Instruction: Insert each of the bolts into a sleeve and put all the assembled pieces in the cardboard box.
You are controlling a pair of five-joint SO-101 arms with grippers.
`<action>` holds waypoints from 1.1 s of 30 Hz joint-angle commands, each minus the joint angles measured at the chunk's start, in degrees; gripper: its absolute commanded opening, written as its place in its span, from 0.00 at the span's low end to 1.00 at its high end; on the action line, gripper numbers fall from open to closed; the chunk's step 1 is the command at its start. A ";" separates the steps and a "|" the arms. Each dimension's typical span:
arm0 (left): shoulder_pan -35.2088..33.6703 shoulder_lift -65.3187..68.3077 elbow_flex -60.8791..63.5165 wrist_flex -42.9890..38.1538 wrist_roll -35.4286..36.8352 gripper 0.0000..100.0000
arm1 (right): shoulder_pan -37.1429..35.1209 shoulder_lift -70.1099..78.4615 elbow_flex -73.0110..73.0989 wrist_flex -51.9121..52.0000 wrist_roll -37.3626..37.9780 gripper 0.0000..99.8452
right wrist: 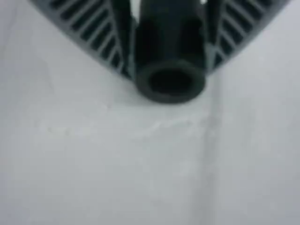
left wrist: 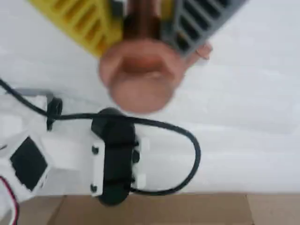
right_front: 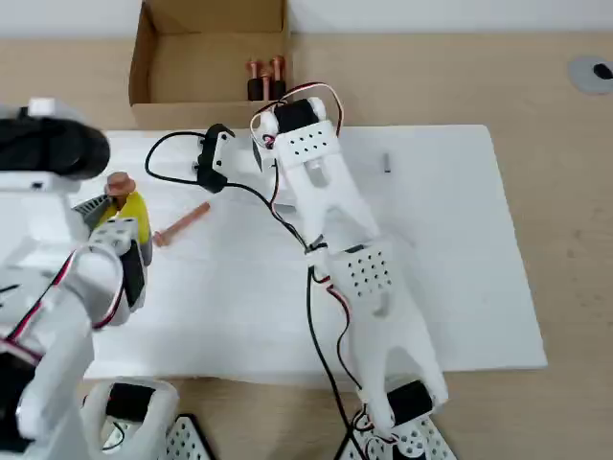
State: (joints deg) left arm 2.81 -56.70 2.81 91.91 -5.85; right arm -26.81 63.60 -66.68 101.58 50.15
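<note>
At the left of the high view, the left gripper (right_front: 117, 201) was seen closed on a copper-coloured bolt (right_front: 119, 182). The shank was pinched between the yellow and grey jaws, and the head stood free beyond them. Just to the right, a second bolt (right_front: 182, 223) lay loose on the white mat (right_front: 431, 287).

Farther up, left of centre, the right gripper (right_front: 213, 158) was clamped around a black sleeve (right wrist: 171, 79), whose open bore was clear of the jaws. The step in hand was judged to be the mating of the held bolt with this sleeve. For that to be done well, the shank would have to be brought in line with the bore before any push was given. The sleeve should be held steady, and the black cable (left wrist: 75, 116) looped beside the right gripper should be avoided.

At the upper middle, assembled pieces (right_front: 265, 79) stood inside the cardboard box (right_front: 144, 67).

No brand, label or writing could be read.
</note>
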 commanded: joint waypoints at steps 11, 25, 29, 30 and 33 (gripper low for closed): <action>0.09 -4.00 0.00 -1.23 -0.09 0.01 | 0.22 -29.05 -1.10 0.88 -17.76 0.01; 0.09 -5.05 -0.44 -2.64 0.18 0.01 | -5.93 -70.11 -0.40 0.88 -47.21 0.01; 0.09 -6.37 -0.44 -2.64 0.18 0.01 | -9.01 -79.16 4.53 0.88 -48.53 0.01; 0.09 -6.90 -0.44 -2.99 0.18 0.01 | -9.63 -81.27 6.81 0.88 -48.53 0.01; 0.09 -8.66 0.00 -5.89 0.18 0.01 | -10.24 -88.57 15.96 0.88 -48.44 0.01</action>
State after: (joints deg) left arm 2.81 -64.44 3.08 89.01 -5.85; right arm -36.13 -18.15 -57.36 101.67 2.24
